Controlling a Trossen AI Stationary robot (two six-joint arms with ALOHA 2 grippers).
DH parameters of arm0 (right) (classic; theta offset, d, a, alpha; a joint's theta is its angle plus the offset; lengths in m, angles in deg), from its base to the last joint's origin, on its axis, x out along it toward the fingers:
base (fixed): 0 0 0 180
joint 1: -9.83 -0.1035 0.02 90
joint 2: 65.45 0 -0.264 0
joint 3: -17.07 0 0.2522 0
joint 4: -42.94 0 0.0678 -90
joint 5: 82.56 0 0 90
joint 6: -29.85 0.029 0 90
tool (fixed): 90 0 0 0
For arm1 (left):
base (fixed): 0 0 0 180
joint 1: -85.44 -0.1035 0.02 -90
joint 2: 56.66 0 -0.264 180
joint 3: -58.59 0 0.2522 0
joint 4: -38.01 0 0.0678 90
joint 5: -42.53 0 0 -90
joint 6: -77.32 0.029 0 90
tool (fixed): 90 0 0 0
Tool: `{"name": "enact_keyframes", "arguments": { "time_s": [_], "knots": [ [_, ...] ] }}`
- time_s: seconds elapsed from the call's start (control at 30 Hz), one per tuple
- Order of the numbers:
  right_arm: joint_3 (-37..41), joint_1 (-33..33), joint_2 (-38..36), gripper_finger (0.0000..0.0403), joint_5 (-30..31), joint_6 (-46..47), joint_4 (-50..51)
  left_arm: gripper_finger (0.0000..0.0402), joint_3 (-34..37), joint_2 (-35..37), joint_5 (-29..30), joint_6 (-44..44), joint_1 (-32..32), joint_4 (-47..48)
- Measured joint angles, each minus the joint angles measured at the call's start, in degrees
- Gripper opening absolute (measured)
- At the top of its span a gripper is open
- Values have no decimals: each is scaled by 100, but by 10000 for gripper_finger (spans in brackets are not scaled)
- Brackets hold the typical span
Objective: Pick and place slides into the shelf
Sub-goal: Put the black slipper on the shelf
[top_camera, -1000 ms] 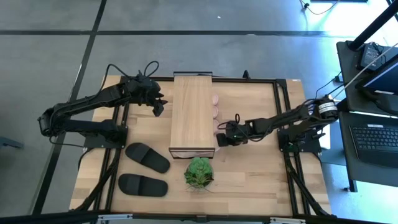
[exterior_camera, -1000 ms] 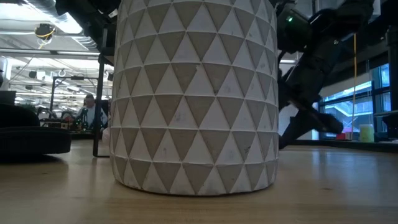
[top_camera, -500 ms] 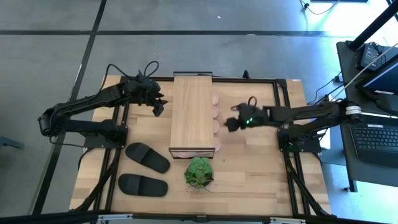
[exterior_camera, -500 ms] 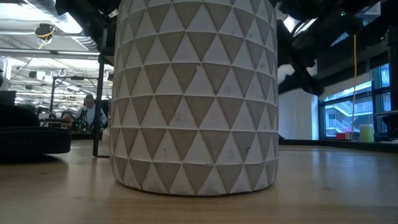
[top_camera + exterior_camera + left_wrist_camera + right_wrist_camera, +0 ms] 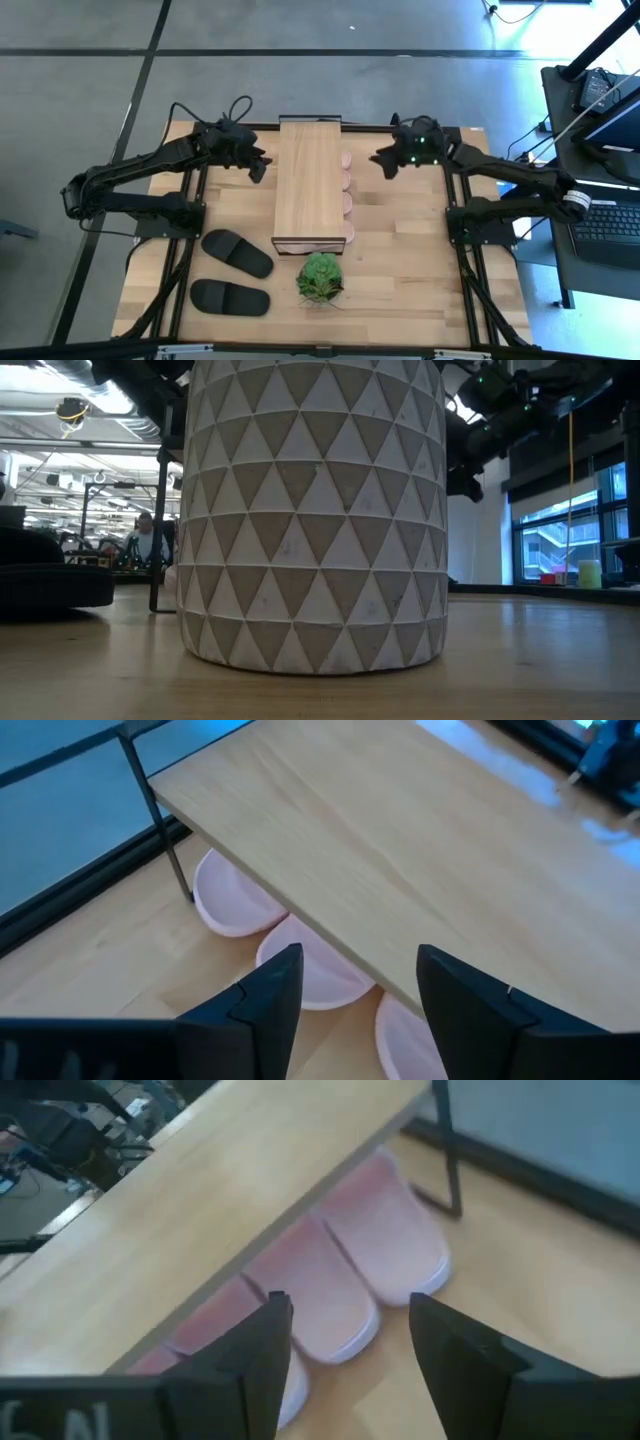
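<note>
Slides: four pink ones [image 5: 347,190] sit tucked under the shelf [image 5: 308,180], two black ones [image 5: 237,252] lie on the table [image 5: 400,280] awaiting pickup, so left claw [image 5: 256,166] and right claw [image 5: 384,163] hover released, flanking the shelf.

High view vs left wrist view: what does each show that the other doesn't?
Only the high view shows the two black slides lying on the table, the potted plant at the shelf's near end, and the right end effector beside the shelf. Only the left wrist view shows the left end effector's open fingers close up and the rounded ends of pink slides under the plank on that side. Both show the shelf and its plank top, with pink slides tucked beneath.
</note>
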Motion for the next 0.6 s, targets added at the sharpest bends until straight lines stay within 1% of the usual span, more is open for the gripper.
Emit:
{"name": "enact_keyframes", "arguments": {
  "time_s": [0.1, 0.33, 0.6],
  "knots": [
    [0, 225, 0, 202, -293, -503, -38, 187, 1, 1, -36, -69, 0, -15],
    [0, 278, 0, 202, -321, -1214, -32, 187, 2, 2, -61, -171, 2, -18],
    [0, 278, 0, 202, -321, -1381, -17, 187, 2, 2, -151, -216, 15, -18]
  ]
}}
